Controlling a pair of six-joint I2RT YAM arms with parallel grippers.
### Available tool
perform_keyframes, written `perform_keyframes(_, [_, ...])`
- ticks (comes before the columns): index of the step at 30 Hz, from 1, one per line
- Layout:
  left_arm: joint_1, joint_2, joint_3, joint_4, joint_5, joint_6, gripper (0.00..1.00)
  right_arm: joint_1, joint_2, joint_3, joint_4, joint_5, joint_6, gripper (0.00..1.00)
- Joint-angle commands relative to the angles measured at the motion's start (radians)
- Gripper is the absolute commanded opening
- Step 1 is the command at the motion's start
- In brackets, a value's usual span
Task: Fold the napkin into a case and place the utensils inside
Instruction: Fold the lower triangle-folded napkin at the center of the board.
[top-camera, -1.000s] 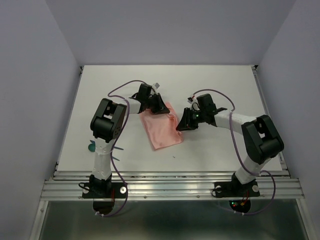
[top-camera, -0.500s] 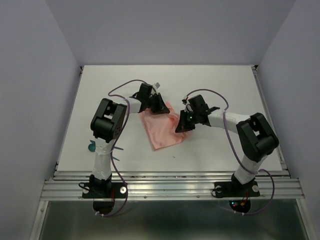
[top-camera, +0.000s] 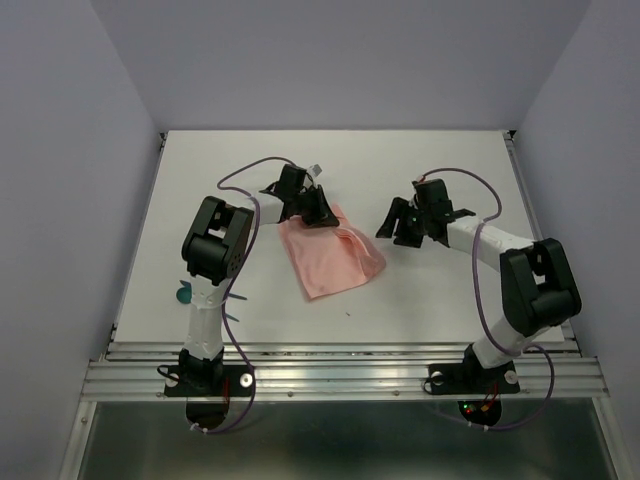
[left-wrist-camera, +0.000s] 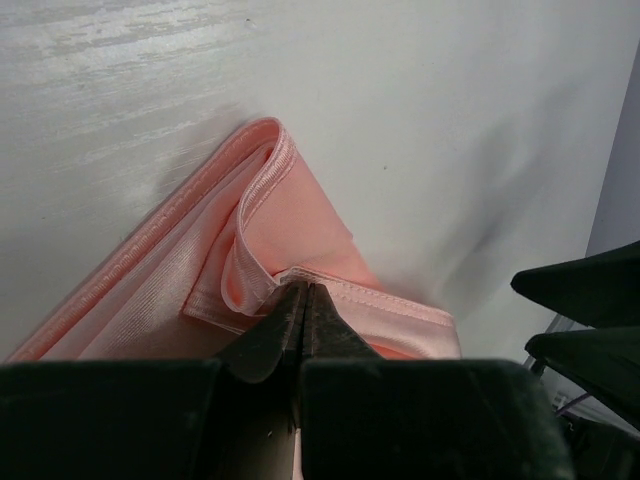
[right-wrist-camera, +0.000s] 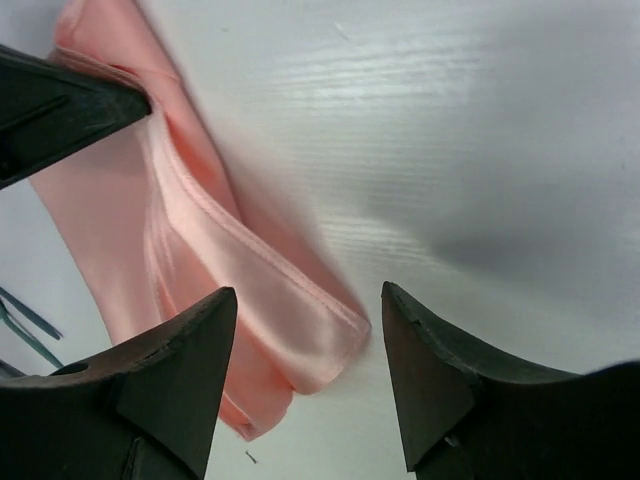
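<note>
Closest to us in the top view, a metal rail (top-camera: 340, 375) runs along the near edge of the white table (top-camera: 430, 300), and both arms are bolted to it. A little farther in, at about 8 o'clock from the cloth, the teal utensils (top-camera: 184, 294) lie right beside the left arm (top-camera: 212, 250). The arm covers part of them, so only a small round end and some thin handles peek out. The pink napkin (top-camera: 328, 260) lies flat near the middle of the table. It is folded over and turned like a diamond, well apart from the utensils. At the napkin's far corner, at 12 o'clock, the left gripper (top-camera: 318, 212) is squeezed tight. Its wrist view shows the two fingers pressed together on a folded edge of the cloth, which bunches up into a little loop there. At 2 o'clock from the napkin, the right gripper (top-camera: 393, 225) stands wide open and holds nothing. In its wrist view the napkin's rolled corner lies below and between its fingers, not touching them. A purple cable (top-camera: 245, 175) loops over the left arm, and another runs along the right arm (top-camera: 525, 290). Pale walls (top-camera: 330, 60) stand at the far end.
</note>
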Motion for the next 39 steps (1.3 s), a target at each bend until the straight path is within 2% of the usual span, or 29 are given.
perform_keyframes(1, [0.006, 0.058, -0.024, -0.158, -0.129, 0.075, 0.05, -0.011, -0.049, -0.101, 0.051, -0.044, 0.151, 0.66])
perform_keyframes(2, [0.006, 0.058, -0.027, -0.156, -0.131, 0.075, 0.05, -0.011, -0.087, -0.168, 0.089, -0.053, 0.183, 0.7])
perform_keyframes(7, [0.006, 0.064, -0.03, -0.152, -0.129, 0.07, 0.05, -0.011, -0.184, -0.354, 0.206, -0.064, 0.394, 0.71])
perform_keyframes(9, [0.006, 0.065, -0.029, -0.15, -0.128, 0.069, 0.05, -0.011, -0.201, -0.432, 0.322, -0.093, 0.462, 0.7])
perform_keyframes(13, [0.006, 0.065, -0.027, -0.152, -0.126, 0.069, 0.05, -0.011, -0.193, -0.493, 0.447, -0.116, 0.579, 0.67])
perform_keyframes(18, [0.006, 0.064, -0.033, -0.15, -0.129, 0.069, 0.05, -0.011, -0.147, -0.489, 0.511, -0.119, 0.614, 0.63])
perform_keyframes(29, [0.006, 0.068, -0.036, -0.146, -0.126, 0.069, 0.05, -0.011, -0.1, -0.507, 0.648, -0.027, 0.711, 0.4])
perform_keyframes(31, [0.006, 0.07, -0.036, -0.146, -0.126, 0.067, 0.05, -0.011, -0.088, -0.523, 0.683, -0.028, 0.728, 0.38])
perform_keyframes(34, [0.006, 0.073, -0.035, -0.144, -0.126, 0.067, 0.05, -0.011, -0.061, -0.518, 0.714, -0.047, 0.739, 0.26])
perform_keyframes(37, [0.006, 0.075, -0.036, -0.144, -0.125, 0.067, 0.05, -0.011, -0.061, -0.523, 0.72, -0.047, 0.74, 0.18])
perform_keyframes(39, [0.006, 0.075, -0.038, -0.143, -0.126, 0.067, 0.05, -0.011, -0.069, -0.524, 0.719, -0.047, 0.733, 0.17])
